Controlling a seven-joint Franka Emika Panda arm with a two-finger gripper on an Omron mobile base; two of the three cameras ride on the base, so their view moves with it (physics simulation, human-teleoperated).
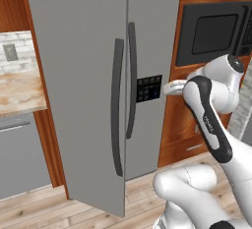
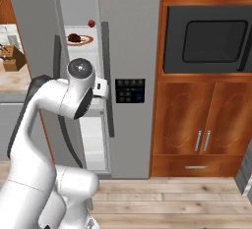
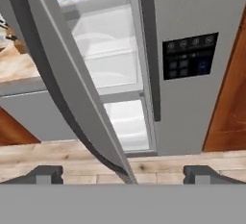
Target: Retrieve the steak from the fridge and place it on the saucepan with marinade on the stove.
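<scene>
Item: the steak (image 2: 74, 38), a small dark reddish-brown lump of meat, resting on a white plate with a red rim (image 2: 87, 40) on an upper white shelf inside the tall grey two-door fridge (image 2: 129, 41); a small red round fruit (image 2: 91, 23) sits just beyond it. Status, as I read it: the left fridge door (image 1: 78, 85) stands swung open, so access is gained; the steak is not yet touched. My two-finger gripper (image 3: 123, 172) points at the lower shelves, jaws spread wide, nothing between them. Outstanding: reach up, grasp the meat, carry it to the pan.
</scene>
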